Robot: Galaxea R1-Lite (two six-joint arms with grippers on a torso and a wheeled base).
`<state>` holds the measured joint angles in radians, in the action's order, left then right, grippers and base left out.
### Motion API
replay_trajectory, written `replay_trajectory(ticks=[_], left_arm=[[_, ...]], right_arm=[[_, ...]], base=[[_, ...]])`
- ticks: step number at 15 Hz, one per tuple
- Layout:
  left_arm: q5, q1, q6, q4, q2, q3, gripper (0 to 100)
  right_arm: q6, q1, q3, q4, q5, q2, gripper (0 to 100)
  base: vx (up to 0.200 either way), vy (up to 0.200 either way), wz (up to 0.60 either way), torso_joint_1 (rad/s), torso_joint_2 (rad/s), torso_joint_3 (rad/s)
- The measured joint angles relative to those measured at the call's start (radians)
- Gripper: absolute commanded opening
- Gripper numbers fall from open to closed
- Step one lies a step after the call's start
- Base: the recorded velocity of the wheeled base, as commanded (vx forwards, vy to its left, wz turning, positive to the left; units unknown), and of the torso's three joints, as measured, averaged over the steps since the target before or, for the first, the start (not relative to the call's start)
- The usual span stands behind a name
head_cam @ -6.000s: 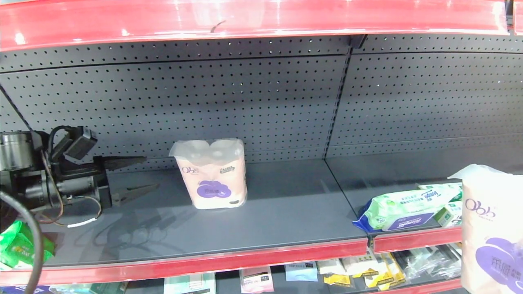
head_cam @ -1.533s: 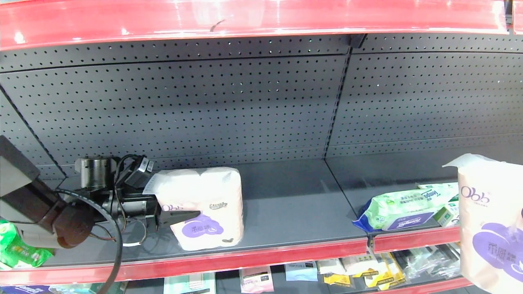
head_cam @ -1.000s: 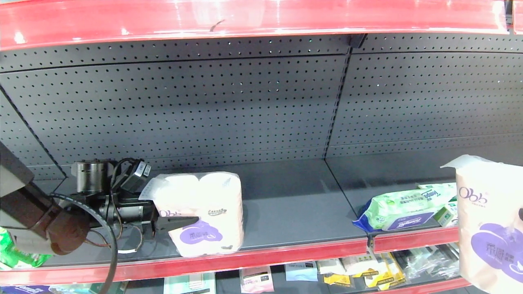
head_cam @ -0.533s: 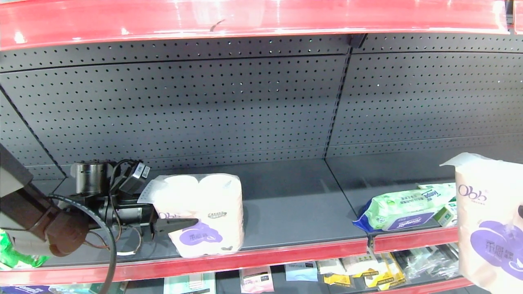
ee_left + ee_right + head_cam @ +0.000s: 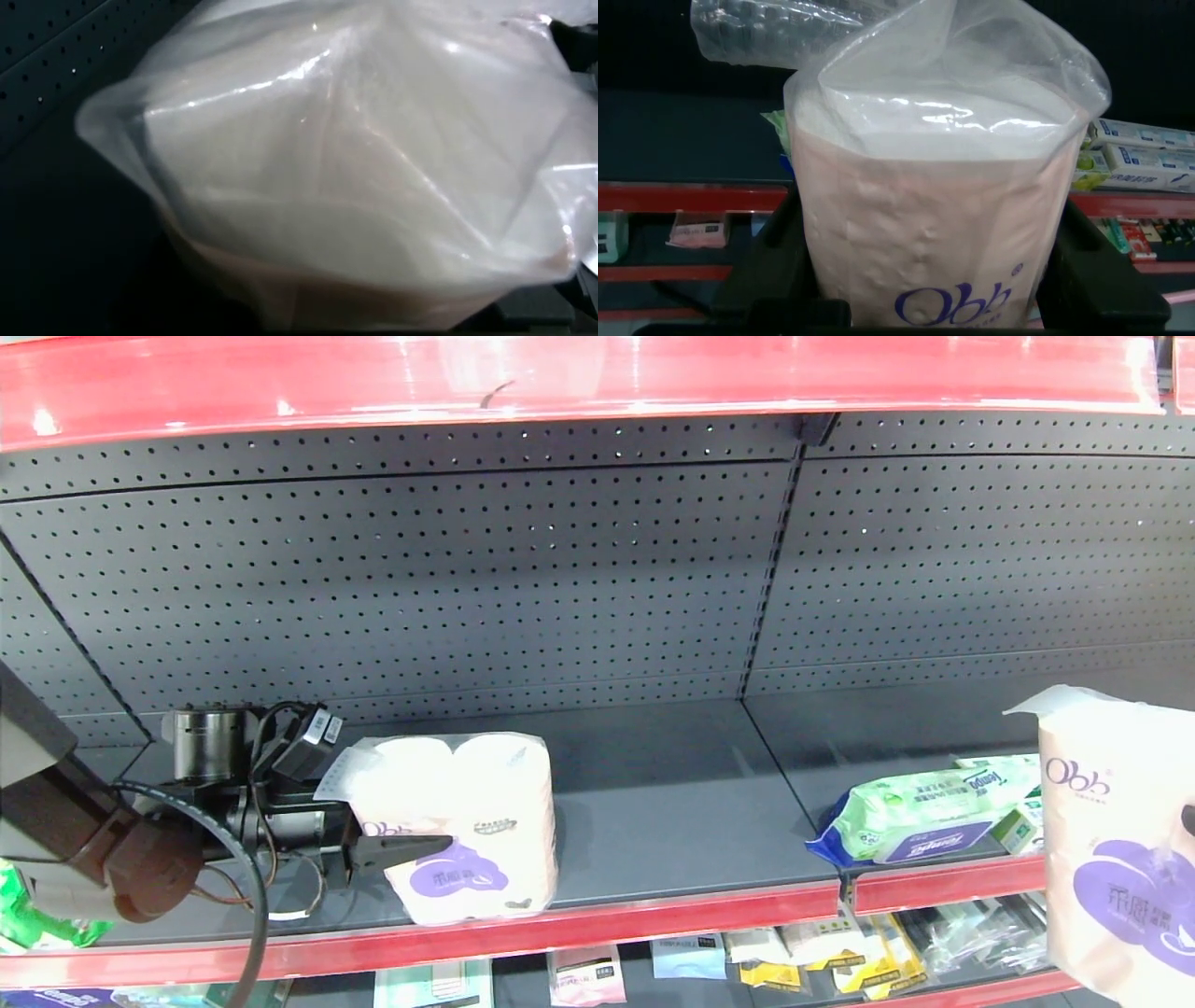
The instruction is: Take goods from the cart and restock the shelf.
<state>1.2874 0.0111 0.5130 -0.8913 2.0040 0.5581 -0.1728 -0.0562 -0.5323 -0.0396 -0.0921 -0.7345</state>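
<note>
A pink-and-purple toilet paper pack (image 5: 467,821) stands upright on the grey shelf (image 5: 672,812), close to its red front lip. My left gripper (image 5: 397,831) comes in from the left and is shut on this pack, one black finger (image 5: 411,847) lying across its front face. The left wrist view looks at the pack's (image 5: 346,177) clear wrap from very near. A second toilet paper pack (image 5: 1116,840) hangs at the far right, in front of the shelf, with my right gripper (image 5: 934,280) shut on it; black fingers (image 5: 771,252) flank that pack (image 5: 934,215).
Green wet-wipe packs (image 5: 924,807) lie on the right shelf section near its front. Green packets (image 5: 28,905) sit at the far left. A perforated back wall (image 5: 560,579) and a red upper shelf edge (image 5: 579,373) bound the bay. Small packets (image 5: 840,952) fill the shelf below.
Since six seconds ago my left gripper has shut on the shelf pack and drawn it from mid-shelf to the front lip. Over the last half second nothing visibly moves.
</note>
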Motion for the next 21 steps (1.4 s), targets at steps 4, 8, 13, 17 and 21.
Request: replay_trajectory(ticks=[4, 8, 13, 17, 21], left_arm=[[-0.002, -0.001, 0.013, -0.001, 0.008, 0.008, 100], [-0.004, -0.001, 0.018, 0.0, 0.013, 0.007, 100], [-0.002, -0.002, -0.029, 0.0, -0.011, 0.006, 100], [0.006, -0.004, -0.105, 0.0, -0.089, -0.004, 100], [0.006, -0.009, -0.196, -0.001, -0.18, 0.004, 100]], right_arm=[[0.001, 0.0, 0.0, 0.0, 0.0, 0.0, 0], [0.001, 0.0, 0.002, 0.0, 0.001, -0.001, 0], [0.003, 0.0, 0.007, 0.0, 0.001, -0.003, 0], [0.003, 0.0, 0.009, 0.001, 0.001, -0.018, 0], [0.003, 0.0, 0.009, 0.001, 0.001, -0.026, 0]], base=[[0.0, 0.0, 0.0, 0.0, 0.0, 0.0], [0.0, 0.0, 0.0, 0.0, 0.0, 0.0], [0.0, 0.0, 0.0, 0.0, 0.0, 0.0], [0.0, 0.0, 0.0, 0.0, 0.0, 0.0], [0.0, 0.0, 0.0, 0.0, 0.0, 0.0]])
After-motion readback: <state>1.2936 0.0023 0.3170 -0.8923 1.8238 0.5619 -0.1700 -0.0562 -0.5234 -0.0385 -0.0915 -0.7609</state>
